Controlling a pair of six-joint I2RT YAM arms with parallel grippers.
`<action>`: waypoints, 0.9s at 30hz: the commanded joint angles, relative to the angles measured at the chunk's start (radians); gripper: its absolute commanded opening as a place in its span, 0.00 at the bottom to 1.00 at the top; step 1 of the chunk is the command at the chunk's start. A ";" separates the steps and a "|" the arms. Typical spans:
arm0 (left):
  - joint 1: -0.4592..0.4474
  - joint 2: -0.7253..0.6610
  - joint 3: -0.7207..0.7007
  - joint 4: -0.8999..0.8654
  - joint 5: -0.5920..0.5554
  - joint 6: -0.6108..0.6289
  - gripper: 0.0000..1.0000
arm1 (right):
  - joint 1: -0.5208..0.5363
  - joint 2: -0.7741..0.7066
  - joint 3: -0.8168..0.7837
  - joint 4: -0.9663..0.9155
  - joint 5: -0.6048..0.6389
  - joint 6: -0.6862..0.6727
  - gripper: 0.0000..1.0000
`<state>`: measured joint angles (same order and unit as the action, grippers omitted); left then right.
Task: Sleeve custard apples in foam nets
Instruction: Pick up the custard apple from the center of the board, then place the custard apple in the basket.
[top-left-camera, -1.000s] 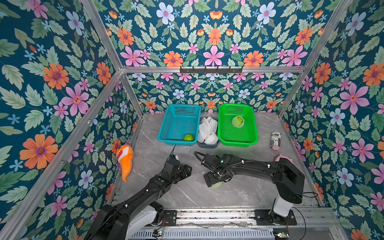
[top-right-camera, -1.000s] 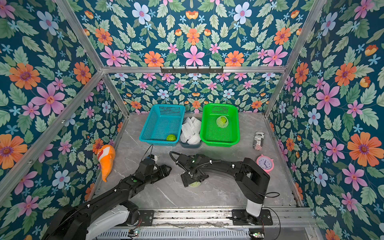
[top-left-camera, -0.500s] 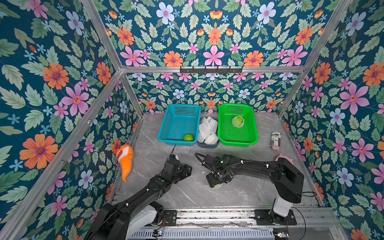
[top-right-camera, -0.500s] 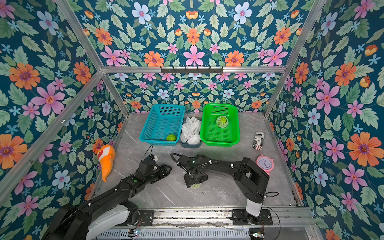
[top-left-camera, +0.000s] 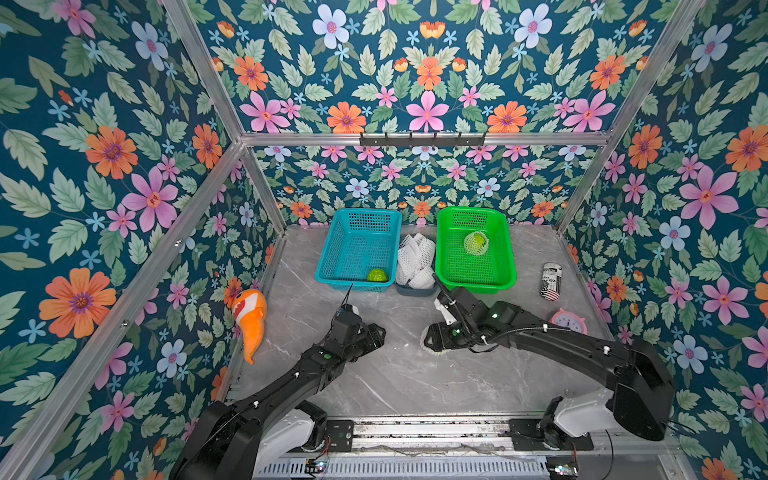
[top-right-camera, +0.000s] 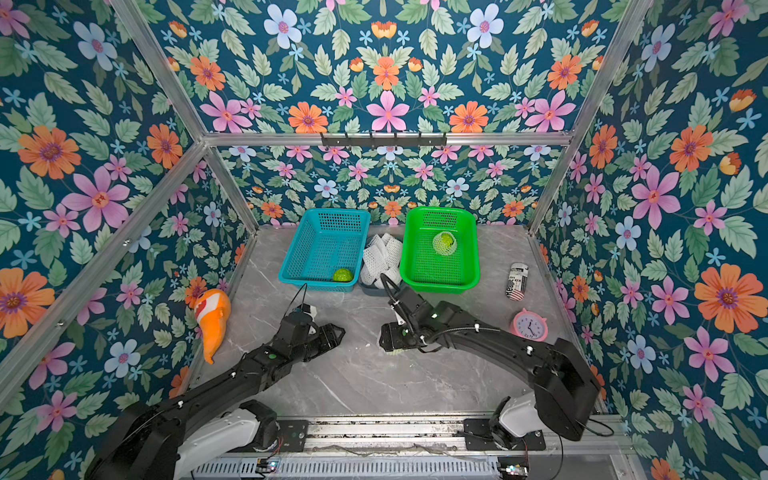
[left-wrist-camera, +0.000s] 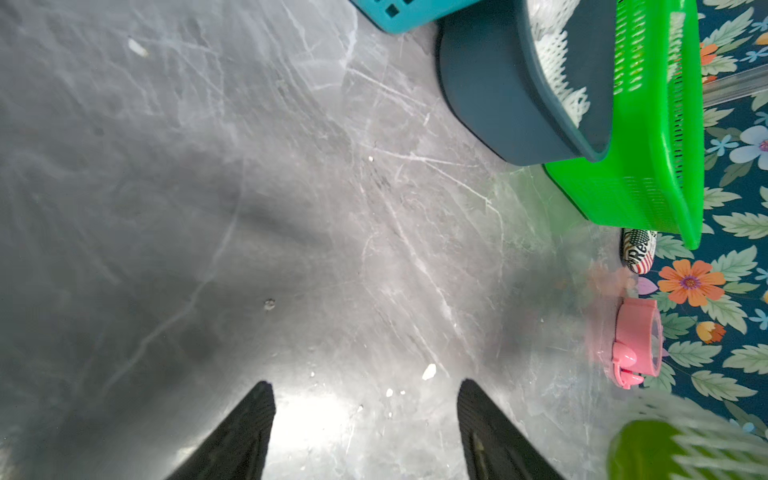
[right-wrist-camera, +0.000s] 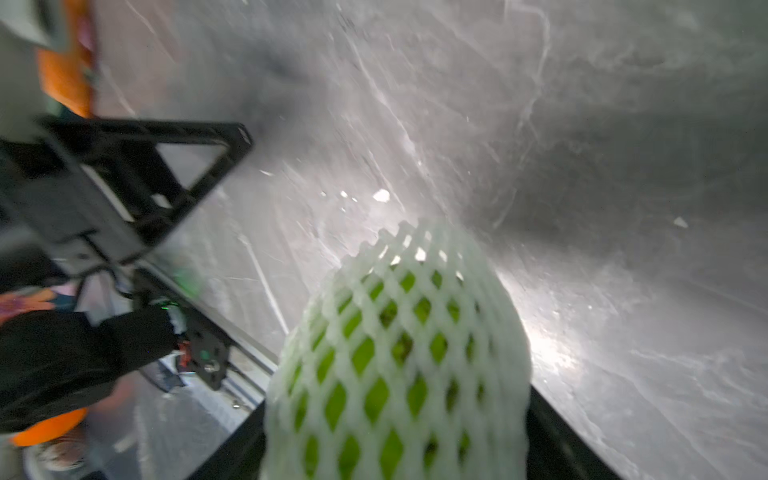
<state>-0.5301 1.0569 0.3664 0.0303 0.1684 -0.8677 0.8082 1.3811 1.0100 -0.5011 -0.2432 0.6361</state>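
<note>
My right gripper (right-wrist-camera: 399, 436) is shut on a custard apple sleeved in a white foam net (right-wrist-camera: 399, 353), low over the table's middle; only a sliver of it (top-left-camera: 432, 348) (top-right-camera: 392, 351) shows under the gripper (top-left-camera: 432, 338) (top-right-camera: 388, 336) in both top views. My left gripper (top-left-camera: 380, 332) (left-wrist-camera: 365, 386) stands open and empty to its left. A bare custard apple (top-left-camera: 377, 275) lies in the blue basket (top-left-camera: 353, 284). Another netted one (top-left-camera: 476, 243) sits in the green basket (top-left-camera: 478, 286). Spare foam nets (top-left-camera: 415, 259) (left-wrist-camera: 557, 62) fill a grey tub (left-wrist-camera: 498, 104) between the baskets.
An orange clownfish toy (top-left-camera: 251, 316) lies at the left wall. A printed can (top-left-camera: 550, 281) and a pink clock (top-left-camera: 569, 322) are at the right wall. Both baskets stand along the back wall.
My right gripper has closed onto the netted custard apple and shifted slightly toward the back. The left arm has not moved.
</note>
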 joint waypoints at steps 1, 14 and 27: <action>0.001 0.020 0.029 0.022 0.008 0.014 0.72 | -0.056 -0.061 -0.027 0.166 -0.156 0.024 0.74; 0.001 0.123 0.136 0.068 0.050 0.040 0.73 | -0.247 -0.144 -0.059 0.493 -0.451 0.088 0.73; 0.001 0.181 0.184 0.239 0.200 0.064 0.72 | -0.374 -0.065 0.032 0.576 -0.436 0.097 0.73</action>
<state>-0.5301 1.2304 0.5404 0.2173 0.3313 -0.8276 0.4503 1.3079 1.0233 0.0189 -0.6788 0.7322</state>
